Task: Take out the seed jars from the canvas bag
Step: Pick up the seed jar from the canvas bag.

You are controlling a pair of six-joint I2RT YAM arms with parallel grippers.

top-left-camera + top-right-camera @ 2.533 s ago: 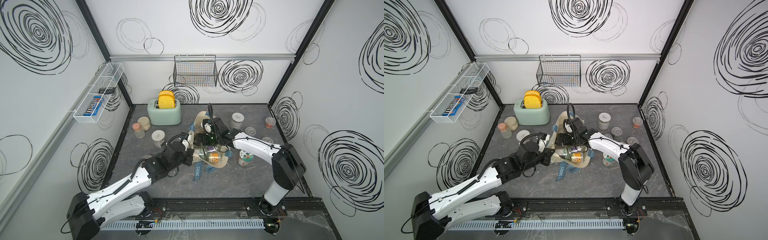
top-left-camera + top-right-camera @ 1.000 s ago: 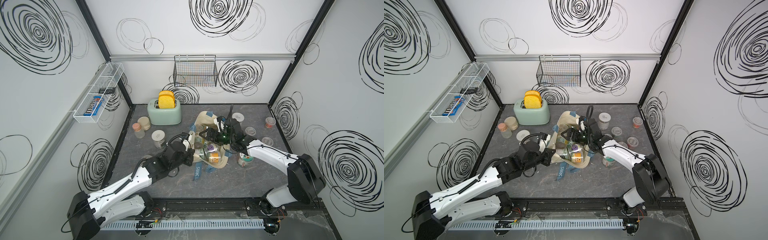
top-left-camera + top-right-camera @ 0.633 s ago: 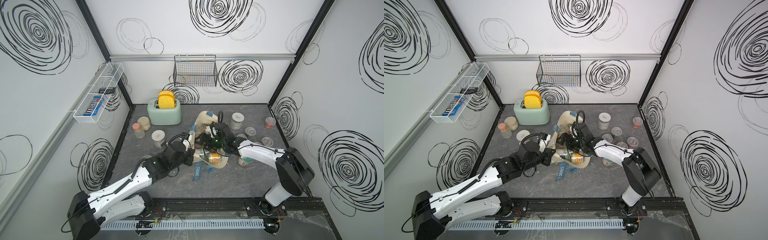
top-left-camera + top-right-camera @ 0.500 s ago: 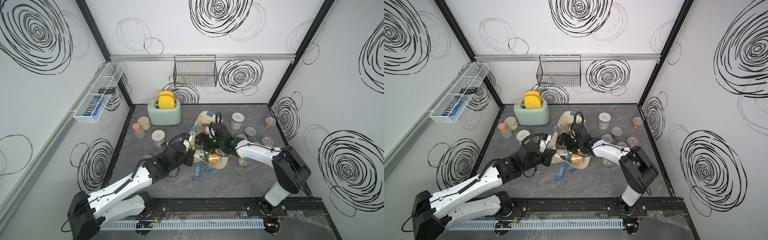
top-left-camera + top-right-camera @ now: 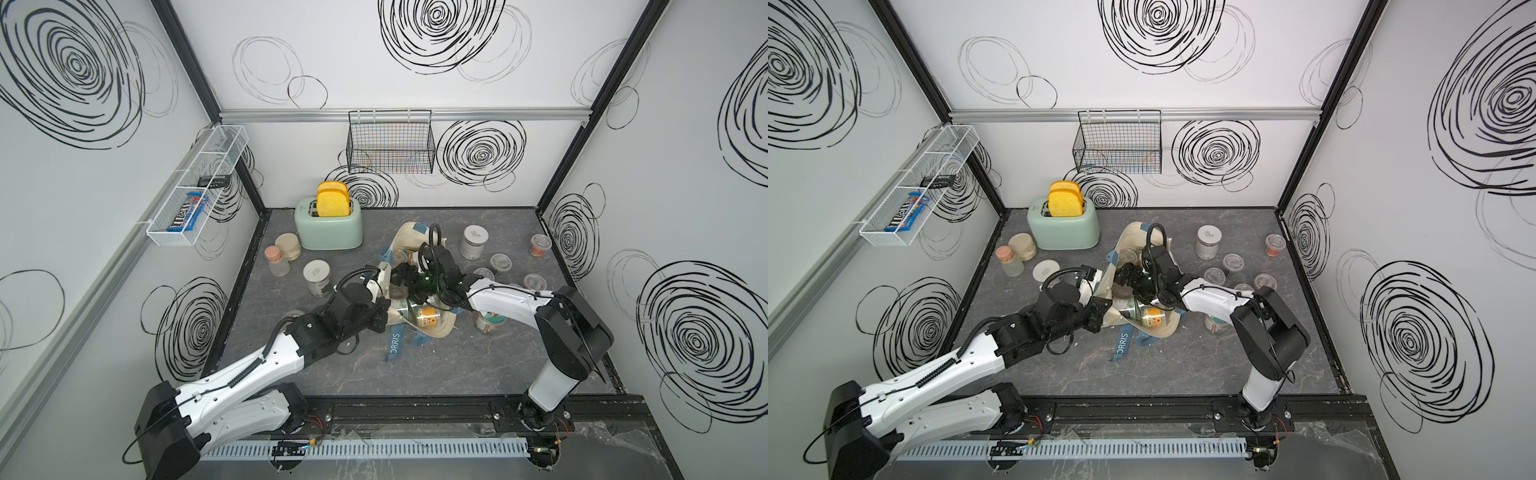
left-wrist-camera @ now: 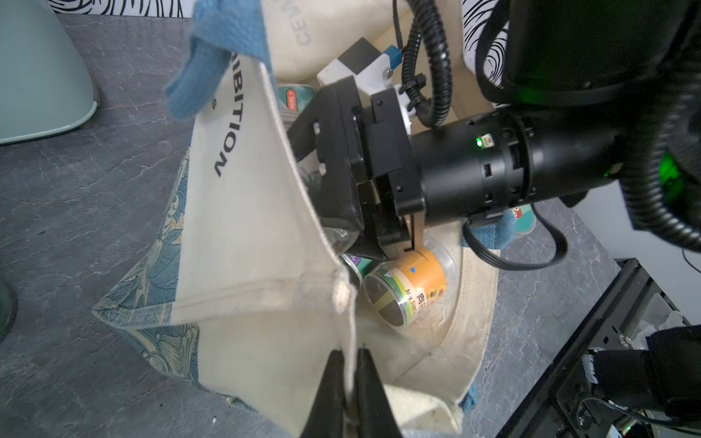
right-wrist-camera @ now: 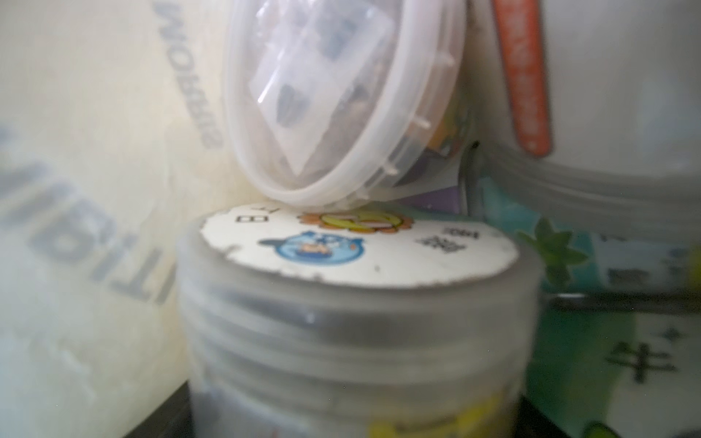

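Well — cream canvas bag (image 6: 246, 227), gaping

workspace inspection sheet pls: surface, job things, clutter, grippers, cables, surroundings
surface: dark marbled tabletop, no spill seen
job's things: canvas bag lies slumped, mouth open; orange-label jar and sticker-lid jar are inside it; clear-lid jars stand out on the table on the robot's right
clutter: toaster with toast; two frosted jars beside it
grippers: left gripper shut on the bag's rim; right gripper reaches into the bag mouth, grip cannot be told
cables: black wrist cable loops above the bag
surroundings: wire basket on the rear wall; wire shelf with candy pack on the side wall
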